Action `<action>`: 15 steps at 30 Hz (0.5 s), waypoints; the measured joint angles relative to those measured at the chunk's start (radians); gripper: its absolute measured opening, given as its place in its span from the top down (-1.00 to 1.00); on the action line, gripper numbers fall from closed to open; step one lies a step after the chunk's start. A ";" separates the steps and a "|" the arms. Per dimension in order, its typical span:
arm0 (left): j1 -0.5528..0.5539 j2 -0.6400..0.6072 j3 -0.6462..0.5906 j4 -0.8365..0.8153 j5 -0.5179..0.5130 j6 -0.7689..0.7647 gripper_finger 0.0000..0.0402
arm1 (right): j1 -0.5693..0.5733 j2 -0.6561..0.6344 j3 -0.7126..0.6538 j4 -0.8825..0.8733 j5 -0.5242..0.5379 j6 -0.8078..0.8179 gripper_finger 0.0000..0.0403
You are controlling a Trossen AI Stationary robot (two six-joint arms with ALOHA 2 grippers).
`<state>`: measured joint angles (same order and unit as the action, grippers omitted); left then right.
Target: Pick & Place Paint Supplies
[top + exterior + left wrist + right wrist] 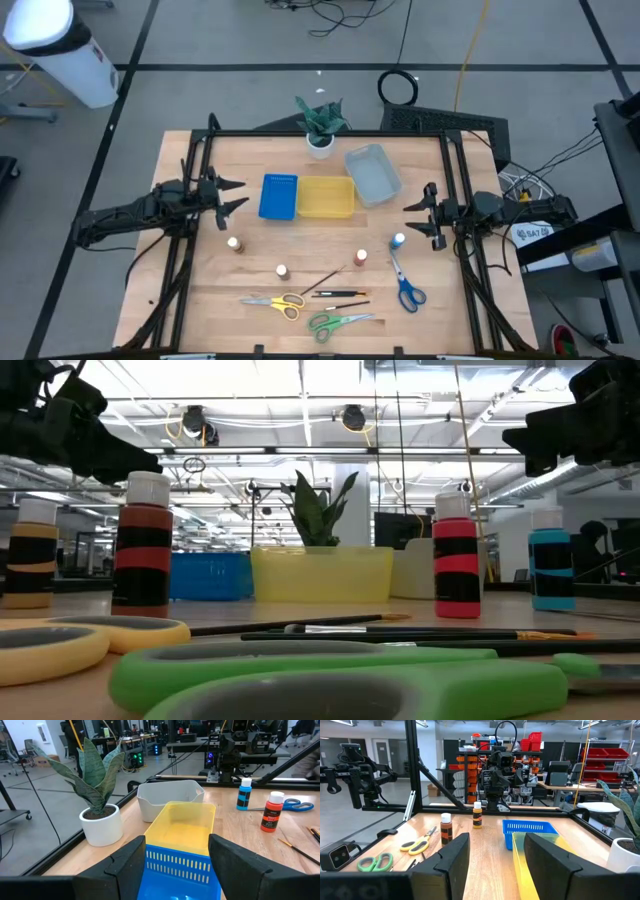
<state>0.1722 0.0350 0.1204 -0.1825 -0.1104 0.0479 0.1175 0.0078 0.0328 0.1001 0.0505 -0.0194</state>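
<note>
Several small paint bottles stand upright on the wooden table: one near the left, one brown, one red, one blue. Nearer the front edge lie yellow scissors, green scissors, blue scissors and thin dark brushes, all flat on the table. My left gripper hangs open at the table's left side, facing the trays. Open too, my right gripper hangs at the right side. Neither has anything between its fingers.
A blue tray, a yellow tray and a clear tray sit in a row at the table's middle back. A potted green plant stands at the far edge. Black frame rails run along both sides.
</note>
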 joint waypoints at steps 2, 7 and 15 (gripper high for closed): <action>0.000 0.000 0.000 0.000 0.000 0.000 -0.14 | 0.000 0.000 0.000 0.000 0.000 0.000 0.13; 0.000 0.000 0.000 0.000 0.000 0.000 -0.14 | 0.000 0.000 0.000 0.000 0.000 0.000 0.13; 0.000 0.000 0.000 0.000 0.000 0.000 -0.14 | 0.000 0.000 0.000 0.000 0.000 0.000 0.13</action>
<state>0.1722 0.0353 0.1204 -0.1825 -0.1104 0.0479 0.1176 0.0079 0.0329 0.1001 0.0502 -0.0196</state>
